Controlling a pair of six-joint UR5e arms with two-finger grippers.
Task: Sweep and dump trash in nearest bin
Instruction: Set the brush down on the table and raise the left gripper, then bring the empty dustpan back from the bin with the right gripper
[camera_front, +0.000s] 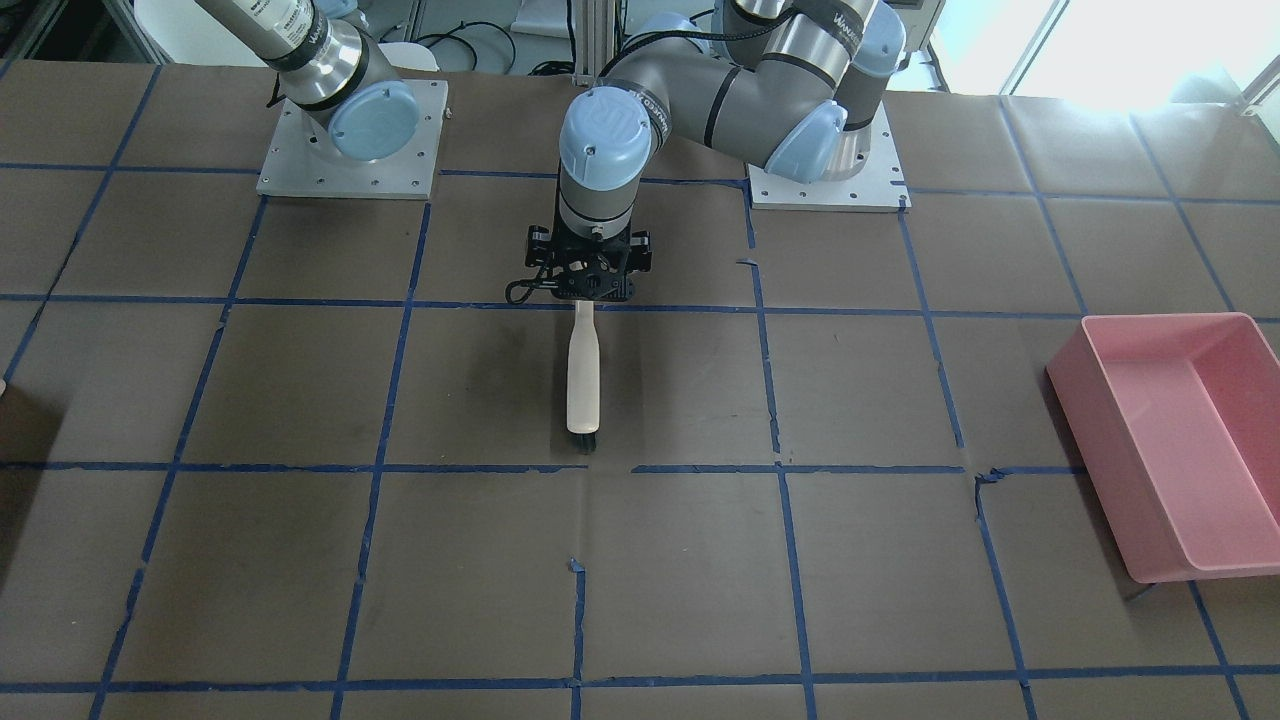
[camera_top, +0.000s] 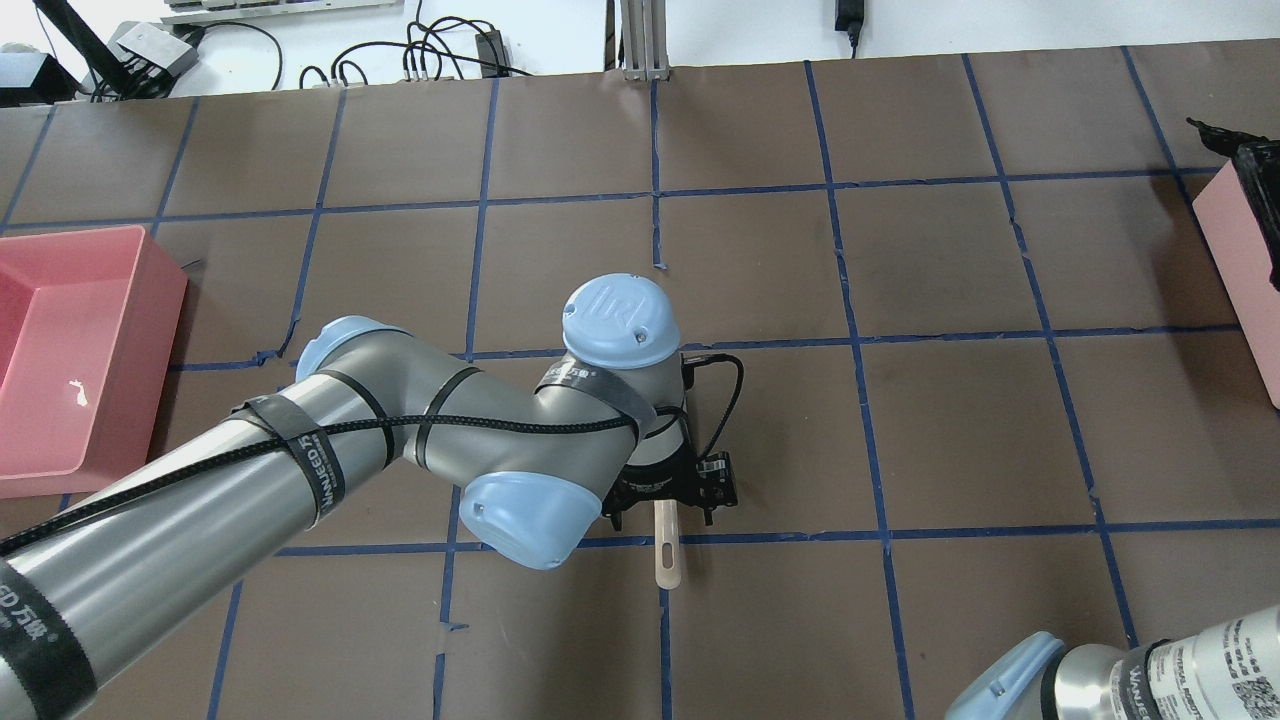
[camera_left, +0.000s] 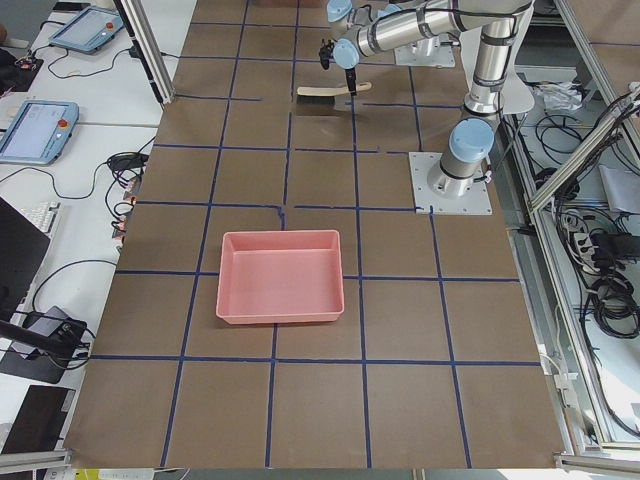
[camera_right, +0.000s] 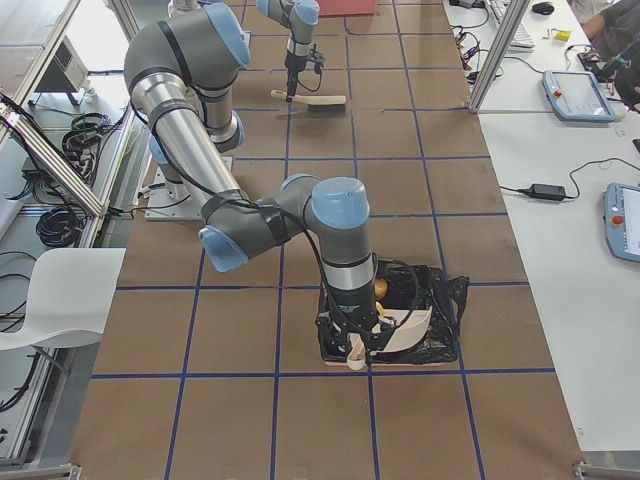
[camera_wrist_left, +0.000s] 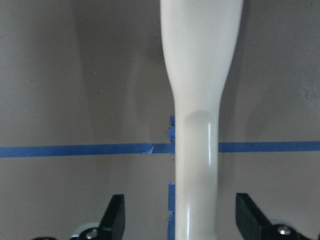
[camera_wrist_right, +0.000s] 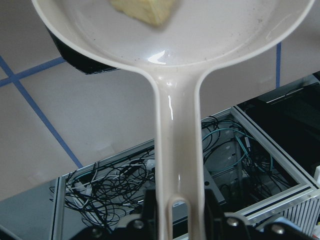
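Trash chunk (camera_wrist_right: 145, 11), pale yellow, lies in the dustpan (camera_wrist_right: 175, 65), whose handle the right tool (camera_wrist_right: 179, 212) clamps tightly, over the black-bagged bin (camera_right: 445, 300). Left tool (camera_wrist_left: 180, 220) stands wide open astride the handle of the brush (camera_front: 583, 375), which lies on the table (camera_front: 300, 400).

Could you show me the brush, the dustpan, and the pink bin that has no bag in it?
brush (camera_front: 583, 375): front-facing view, on its pale handle.
dustpan (camera_wrist_right: 176, 145): right wrist view, on its handle.
pink bin (camera_front: 1190, 440): front-facing view, on its bare floor.
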